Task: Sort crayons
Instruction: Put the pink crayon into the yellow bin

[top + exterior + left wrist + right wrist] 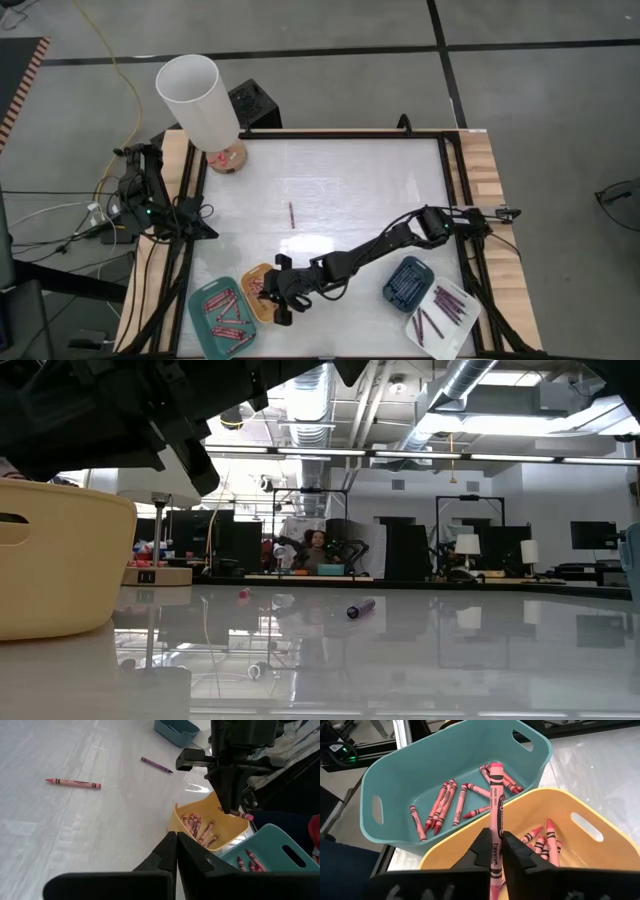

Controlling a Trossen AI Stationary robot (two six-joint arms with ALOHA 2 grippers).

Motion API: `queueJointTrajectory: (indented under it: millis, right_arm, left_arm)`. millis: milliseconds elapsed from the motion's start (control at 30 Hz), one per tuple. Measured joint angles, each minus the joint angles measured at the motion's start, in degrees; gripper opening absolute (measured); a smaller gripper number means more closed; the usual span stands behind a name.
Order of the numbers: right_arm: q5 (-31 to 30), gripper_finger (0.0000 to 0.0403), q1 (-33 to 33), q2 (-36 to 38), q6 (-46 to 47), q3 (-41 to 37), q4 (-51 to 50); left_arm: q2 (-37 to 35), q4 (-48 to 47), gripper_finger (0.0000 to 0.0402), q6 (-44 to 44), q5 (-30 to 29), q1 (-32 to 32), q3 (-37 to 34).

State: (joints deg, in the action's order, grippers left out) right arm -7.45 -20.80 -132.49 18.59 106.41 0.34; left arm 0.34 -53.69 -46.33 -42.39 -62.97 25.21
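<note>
Pink crayon is sitting clamped between my right fingers, its long axis running straight out past them over the yellow tray at lower centre, while my left fingers, pressed together, are waiting farther off.

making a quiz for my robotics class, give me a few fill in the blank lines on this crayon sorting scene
1. The right gripper holds a pink crayon above the ____ tray.
2. The tray beside it, holding red crayons, is ____ in colour.
3. In the high view, the purple crayons lie in the ____ tray at the table's right corner.
4. The left gripper waits at the table's left edge with its fingers ____.

Missing words: yellow; teal; white; shut
</note>
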Motion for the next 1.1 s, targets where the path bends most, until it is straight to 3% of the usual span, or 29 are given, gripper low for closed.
queueJointTrajectory:
  millis: [200, 833, 1100]
  right_arm:
    - [-0.04, 0.0057, 0.26, 0.0, 0.75, 0.0, -0.08]
    - [0.06, 0.0059, 1.05, 0.12, 0.92, 0.0, -1.17]
    - [0.35, 0.0059, 3.87, 5.75, -4.85, 0.04, -4.34]
  left_arm:
    - [0.0, 0.0, 0.0, 0.0, 0.0, 0.01, 0.02]
    - [0.0, 0.02, 0.0, 0.0, 0.0, -0.01, 0.02]
    - [0.0, 0.0, 0.0, 0.0, 0.0, 0.01, 0.0]
